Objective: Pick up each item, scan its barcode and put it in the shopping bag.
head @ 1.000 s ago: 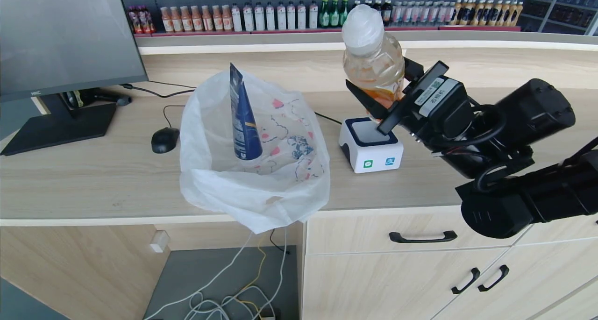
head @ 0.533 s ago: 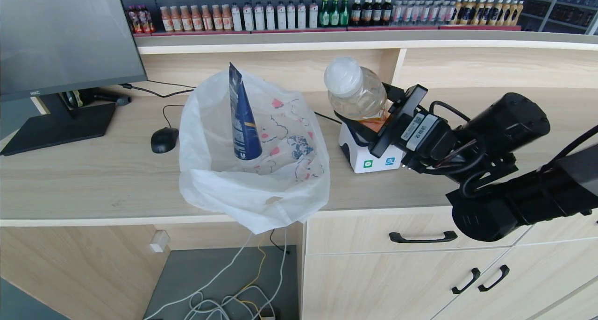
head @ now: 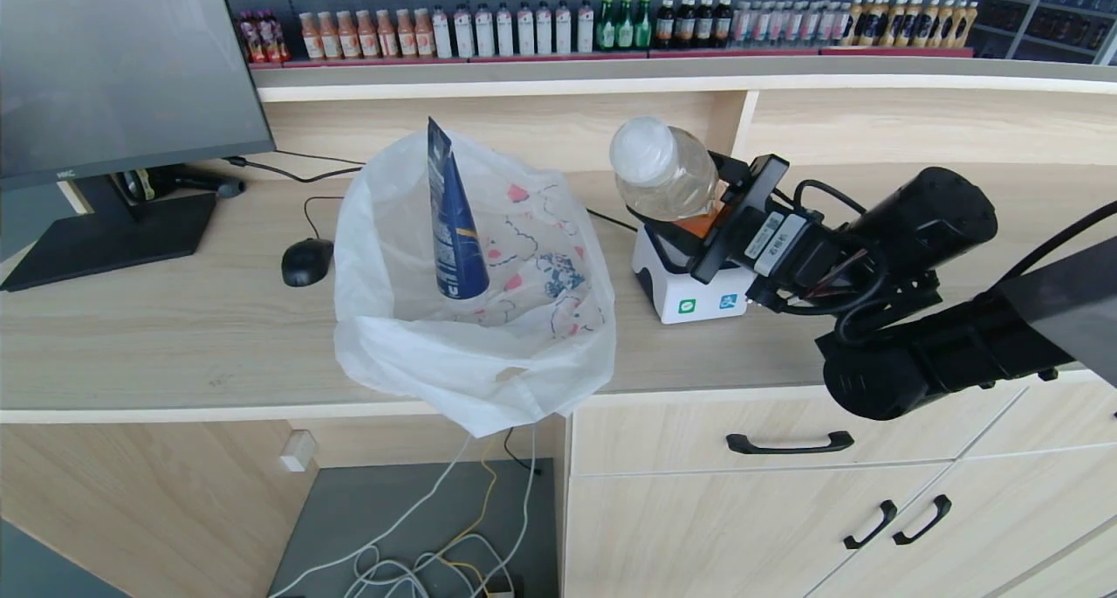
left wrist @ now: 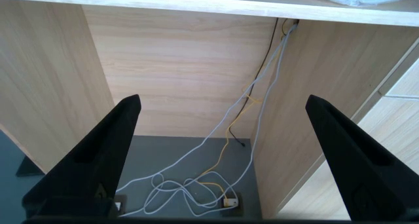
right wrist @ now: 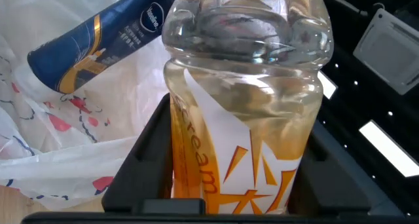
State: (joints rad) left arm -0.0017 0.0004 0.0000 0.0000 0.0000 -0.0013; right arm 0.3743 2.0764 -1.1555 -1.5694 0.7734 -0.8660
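Clear, white-capped, orange-labelled bottle point(head: 668, 179)

The bottle point(head: 663, 168) has its lower half tucked behind the right claw point(head: 701, 224), so its label's mostly hidden, and together they cover the scanner point(head: 689, 291) top. The monitor point(head: 122, 65) is cropped left and top. The far shelf bottles point(head: 558, 29) are too tiny to identify.

The right gripper point(head: 694, 205) is closed around a bottle point(head: 661, 172) of orange drink and holds it tilted just above the white scanner point(head: 698, 294). Left of the scanner stands the shopping bag point(head: 489, 353), open, with a blue tube point(head: 454, 231) upright inside. A mouse point(head: 297, 262) lies left of the bag on the counter point(head: 174, 336)
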